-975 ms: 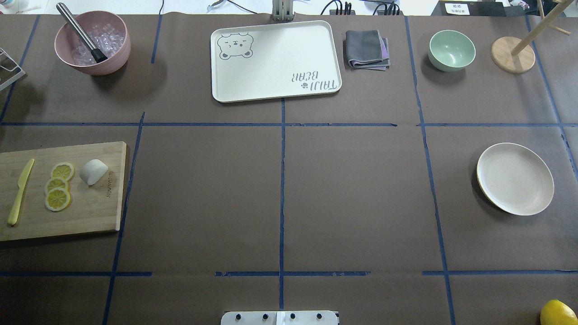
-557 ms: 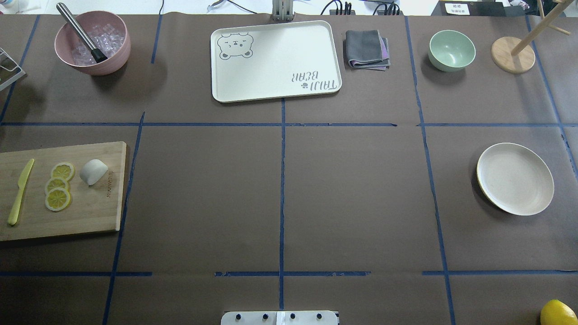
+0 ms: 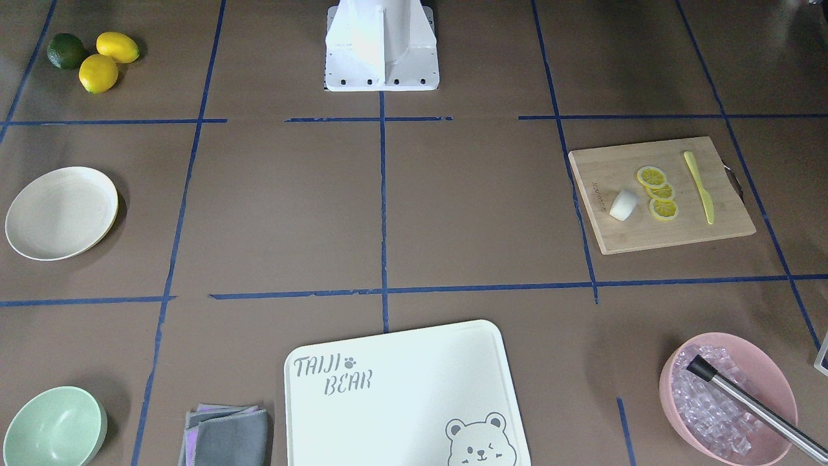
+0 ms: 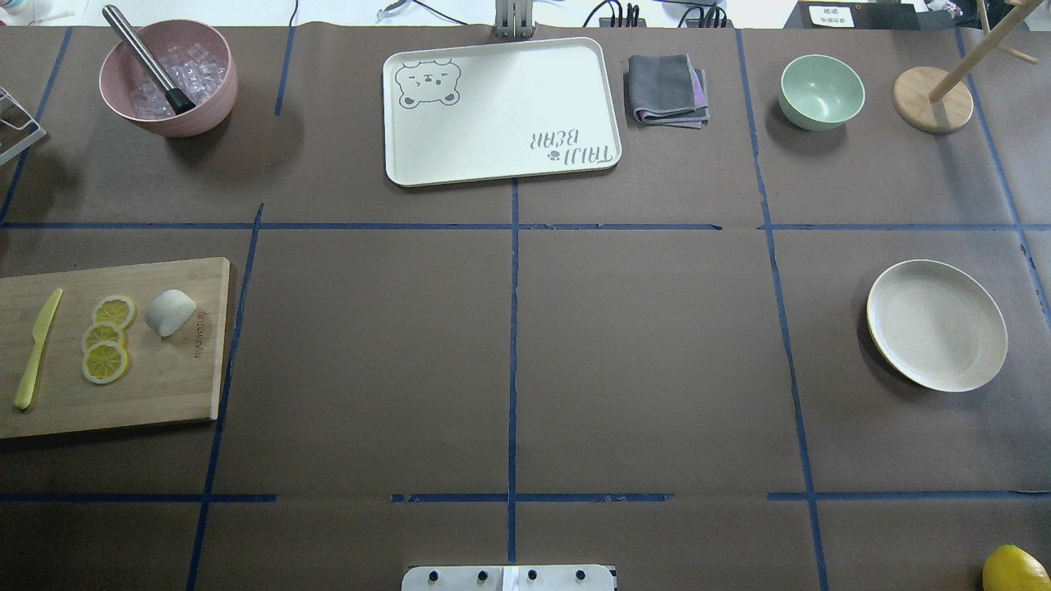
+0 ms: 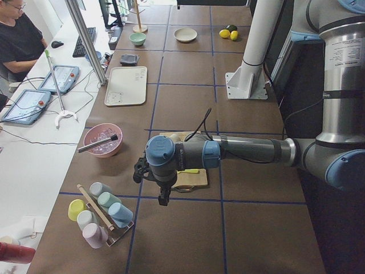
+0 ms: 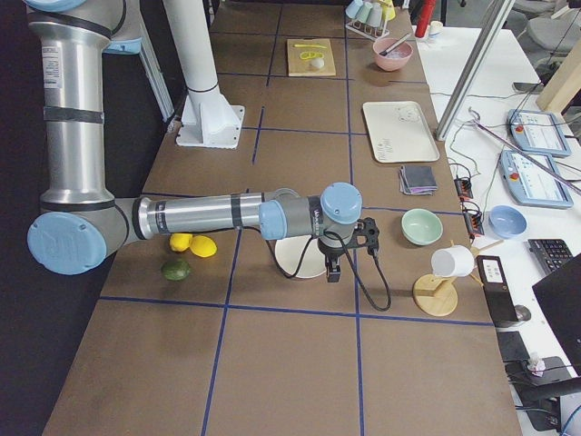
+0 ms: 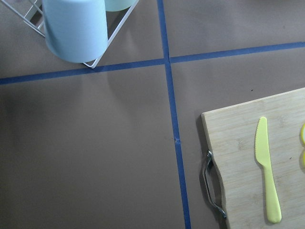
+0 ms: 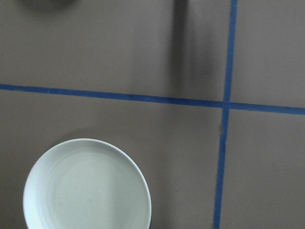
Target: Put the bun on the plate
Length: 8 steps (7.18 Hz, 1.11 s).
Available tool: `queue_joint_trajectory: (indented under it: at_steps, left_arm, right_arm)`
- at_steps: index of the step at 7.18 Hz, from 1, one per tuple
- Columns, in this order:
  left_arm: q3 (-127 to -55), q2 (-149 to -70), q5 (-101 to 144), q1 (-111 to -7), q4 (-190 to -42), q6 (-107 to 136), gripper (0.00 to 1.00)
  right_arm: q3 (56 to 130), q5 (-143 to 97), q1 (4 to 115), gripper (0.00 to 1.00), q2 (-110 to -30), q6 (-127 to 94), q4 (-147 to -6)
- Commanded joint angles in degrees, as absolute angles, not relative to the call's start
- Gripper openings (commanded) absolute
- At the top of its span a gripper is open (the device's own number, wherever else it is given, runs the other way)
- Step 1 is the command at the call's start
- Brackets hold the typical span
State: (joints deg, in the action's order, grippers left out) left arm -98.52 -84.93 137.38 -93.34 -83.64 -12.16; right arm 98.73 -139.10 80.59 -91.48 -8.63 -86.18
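Note:
The bun is a small white lump lying on the wooden cutting board at the table's left, just right of the lemon slices; it also shows as the bun in the front-facing view. The cream plate sits empty at the right, and the right wrist view looks down on the plate. My left gripper hangs above the table just beyond the board's outer end. My right gripper hovers over the plate. Both show only in the side views, so I cannot tell whether they are open or shut.
A yellow knife lies on the board. At the far edge stand a pink bowl of ice, a white tray, a folded cloth, a mint bowl and a wooden stand. Lemons lie near the base. A cup rack stands beyond the board.

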Motion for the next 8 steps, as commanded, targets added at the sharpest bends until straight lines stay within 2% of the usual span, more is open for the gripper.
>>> queue_joint_trajectory:
  at_steps: [1,2,3,4,8]
  left_arm:
    - [-100.27,-84.90,137.37,-93.34,-83.15,-11.60,1.00]
    - [-100.89,-84.29,137.37,-93.34,-83.14,-11.60,1.00]
    - [-101.59,-84.20,137.37,-93.34,-83.14,-11.51,1.00]
    - [-101.95,-84.11,137.29,-93.34,-83.06,-11.51,1.00]
    - [-102.83,-84.11,137.37,-93.34,-83.06,-11.51,1.00]
  right_arm:
    - [97.75,-133.37,73.42,1.00,-94.02,-23.47,-72.26]
    - [93.82,-131.59,71.74,1.00,-96.39,-27.99,-62.24]
    - [86.73,-131.66,70.50,1.00,-96.85,-28.73,-49.87]
    - [85.01,-131.83,69.10,1.00,-96.25,-35.70,-45.22]
    - [82.19,-131.31,64.34,0.98,-96.68,-37.35,-44.82]
